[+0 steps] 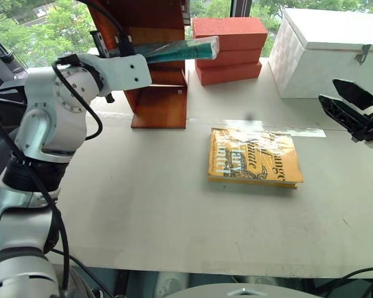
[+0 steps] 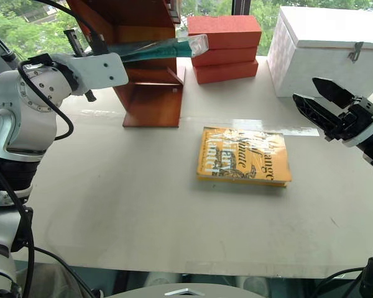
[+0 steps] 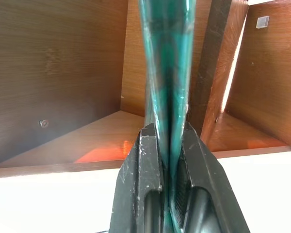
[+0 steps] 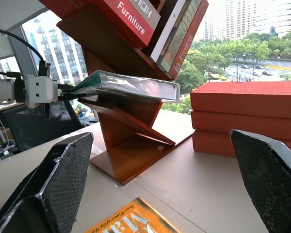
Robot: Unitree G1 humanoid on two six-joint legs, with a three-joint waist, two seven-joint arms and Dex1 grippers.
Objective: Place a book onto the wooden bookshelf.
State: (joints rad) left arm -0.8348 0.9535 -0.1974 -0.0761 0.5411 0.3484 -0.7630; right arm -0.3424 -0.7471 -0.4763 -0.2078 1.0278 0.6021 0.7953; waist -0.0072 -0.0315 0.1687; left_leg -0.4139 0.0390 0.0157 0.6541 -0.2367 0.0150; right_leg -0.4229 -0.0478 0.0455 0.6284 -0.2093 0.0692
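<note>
One book (image 1: 180, 49) in left hand (image 3: 170, 160); three red bricks (image 1: 229, 49).

A yellow-orange book (image 1: 255, 157) lies flat on the pale desk (image 1: 143, 223). Behind it, 3 red-orange bricks (image 1: 229, 49) sit stacked beside a white box (image 1: 326, 53) with a metal latch (image 1: 362, 54).

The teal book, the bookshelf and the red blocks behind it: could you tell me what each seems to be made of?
The book: paper, probably, in clear plastic wrap that glints and wrinkles. The wooden bookshelf: reddish-brown wood or veneer, varnished; grain and glossy reflections show. The red-orange blocks: matte, finely grainy faces, perhaps brick or foam; I cannot tell which.
</note>
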